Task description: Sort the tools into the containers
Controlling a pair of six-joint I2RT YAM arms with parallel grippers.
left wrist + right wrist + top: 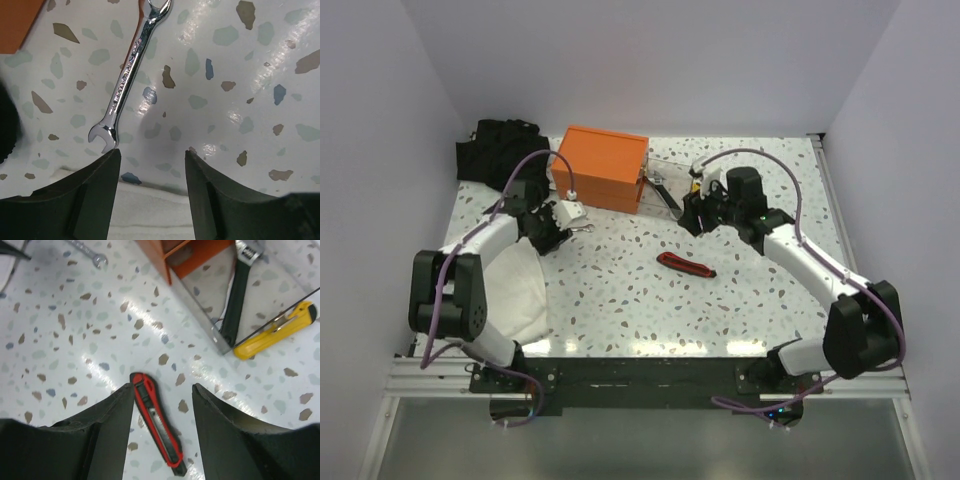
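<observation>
Orange box (602,167), red knife (685,264), perhaps wrench (666,194)

Both arms reach forward, left claw (152,162) and right claw (163,392) spread apart, holding nothing.

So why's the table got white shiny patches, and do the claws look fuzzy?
Left wrist view: glare smears white over the table and glints off the wrench; a soft shadow lies before the left claw. Right wrist view: the right claw looks dark and slightly soft, the red knife slightly blurred. Top view: glare along the table's near edge.
</observation>
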